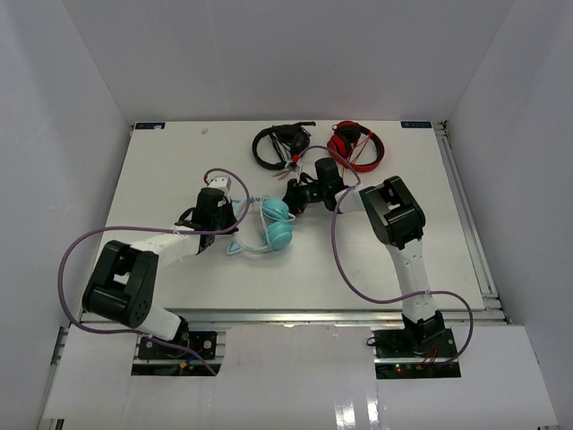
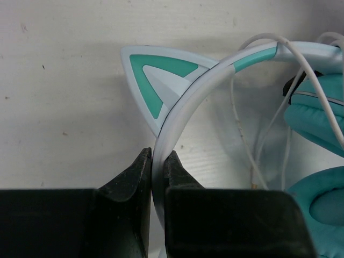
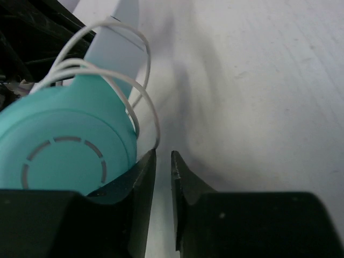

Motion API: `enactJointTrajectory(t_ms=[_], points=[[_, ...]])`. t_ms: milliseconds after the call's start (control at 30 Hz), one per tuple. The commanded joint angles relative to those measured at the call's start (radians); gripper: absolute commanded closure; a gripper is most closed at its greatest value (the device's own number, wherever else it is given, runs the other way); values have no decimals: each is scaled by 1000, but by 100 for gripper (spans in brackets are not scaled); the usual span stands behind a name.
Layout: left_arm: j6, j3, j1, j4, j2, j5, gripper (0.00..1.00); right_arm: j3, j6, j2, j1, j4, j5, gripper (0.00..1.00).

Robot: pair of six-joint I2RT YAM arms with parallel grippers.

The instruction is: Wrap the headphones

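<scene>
Nearest, the left gripper [image 2: 157, 161], jaws clamped on the white headband [image 2: 177, 123] just below a teal cat ear [image 2: 156, 80]. Just beyond, at the middle of the table [image 1: 161, 179], the teal headphones [image 1: 269, 228], thin white cable [image 3: 156, 126] looped over one ear cup [image 3: 64, 156]. Beside that cup, the right gripper [image 3: 163, 156], jaws parted by only a slit (bare table visible through it). Cable ending at one fingertip, not pinched. Farthest, near the back edge, black headphones [image 1: 258, 148] and red headphones [image 1: 345, 143] side by side.
</scene>
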Motion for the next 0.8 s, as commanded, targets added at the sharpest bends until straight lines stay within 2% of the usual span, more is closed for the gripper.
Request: enactJointTrajectory(t_ms=[0, 100, 133, 300, 500, 567, 600, 633, 667, 700, 733, 767], points=[[-61, 16, 28, 200, 55, -7, 100, 59, 13, 4, 12, -4, 56, 68], [-59, 28, 30, 185, 89, -17, 100, 47, -101, -35, -4, -115, 170, 46], [-57, 35, 31, 174, 100, -21, 100, 37, -126, -55, -14, -140, 196, 42], [-51, 66, 33, 125, 136, -29, 99, -23, -196, -181, -97, -232, 292, 28], [-78, 114, 32, 53, 136, 1, 89, -167, -317, -377, -155, -356, 348, 23], [-83, 140, 32, 17, 130, 20, 77, -210, -377, -455, -165, -403, 396, 21], [-83, 151, 32, -9, 122, 35, 67, -222, -418, -498, -164, -466, 423, 19], [-83, 161, 33, -34, 111, 49, 57, -233, -458, -546, -164, -529, 449, 17], [-83, 167, 33, -57, 84, 54, 40, -248, -488, -613, -164, -573, 474, 16], [-81, 173, 33, -76, 58, 69, 28, -266, -526, -673, -164, -610, 502, 12], [-77, 179, 33, -92, 33, 99, 23, -287, -575, -725, -165, -640, 535, 7], [-68, 189, 33, -120, 1, 127, 18, -325, -608, -784, -166, -658, 559, 6]])
